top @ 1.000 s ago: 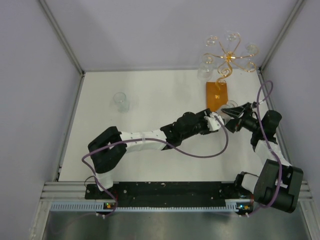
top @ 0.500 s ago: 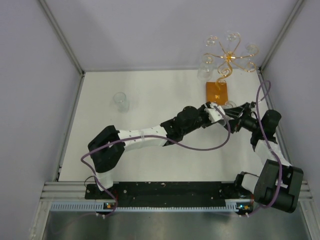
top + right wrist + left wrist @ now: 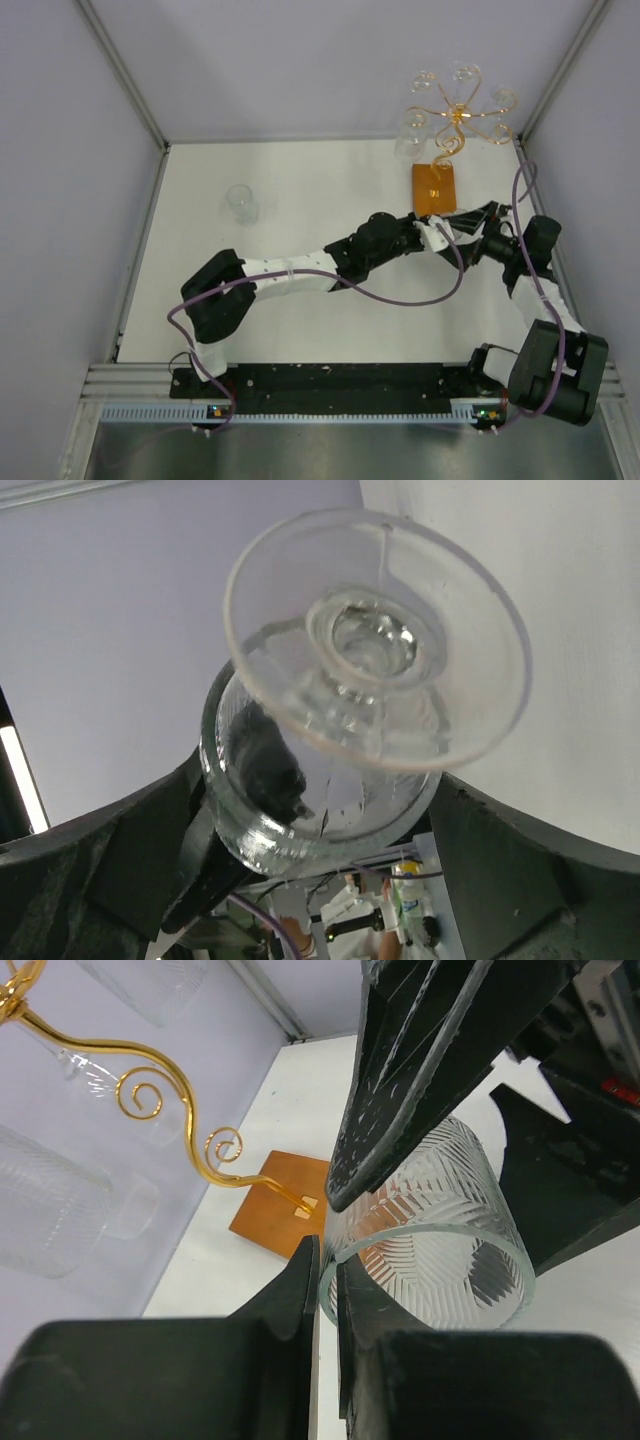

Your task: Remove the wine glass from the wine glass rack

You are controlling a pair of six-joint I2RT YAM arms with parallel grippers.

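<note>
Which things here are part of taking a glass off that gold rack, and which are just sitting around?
In the job: wine glass rack; wine glass; left gripper pinching its rim; right gripper open around it.
Just there: lone glass standing far left.

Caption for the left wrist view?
Left pincer pinching the rim of the etched wine glass, gold wine glass rack on its wooden base behind.

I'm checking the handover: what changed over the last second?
The left gripper eased in toward the right gripper and closed on the rim of the wine glass. The right gripper opened its jaws, letting go of that glass. The wine glass rack, its hanging glasses and the lone glass on the left stayed put.
</note>
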